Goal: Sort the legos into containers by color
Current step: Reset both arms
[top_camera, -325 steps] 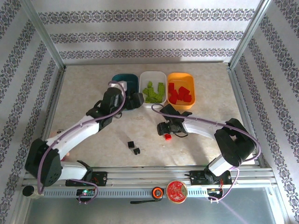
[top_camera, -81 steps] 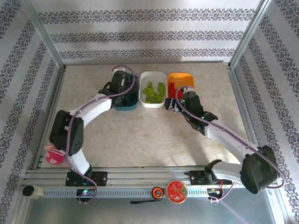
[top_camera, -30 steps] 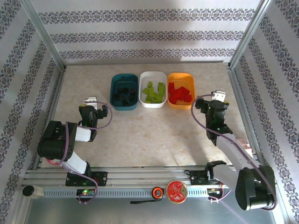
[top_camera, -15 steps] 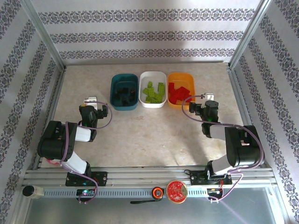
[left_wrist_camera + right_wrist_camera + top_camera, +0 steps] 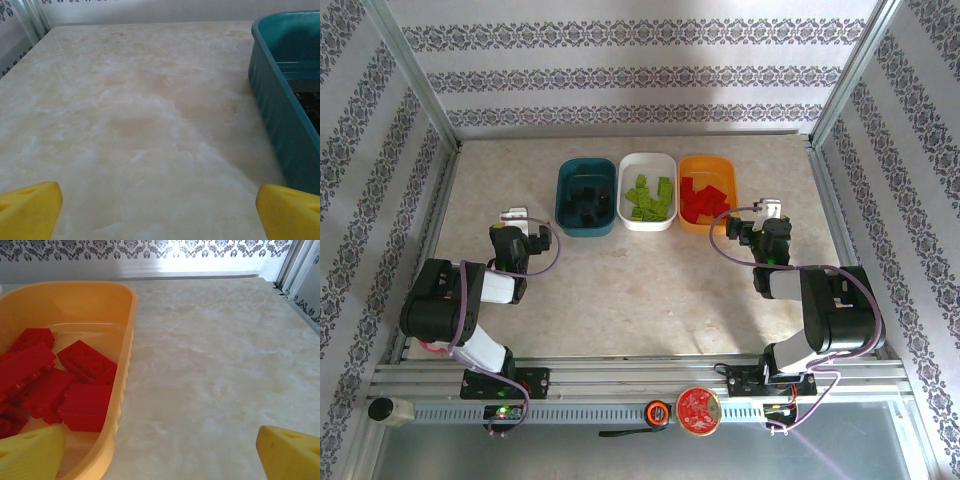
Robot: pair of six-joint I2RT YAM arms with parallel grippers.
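Legos sorted by color, three trays side by side

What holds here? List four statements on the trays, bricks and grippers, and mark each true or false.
1. The red bricks lie in the orange tray. True.
2. The white tray also holds red bricks. False: it holds lime green bricks.
3. The left gripper and the right gripper are open, holding nothing. True.
4. The teal tray stands between the other two. False: the white tray is in the middle.

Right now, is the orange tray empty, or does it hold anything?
Not empty: several red legos lie inside the orange tray.
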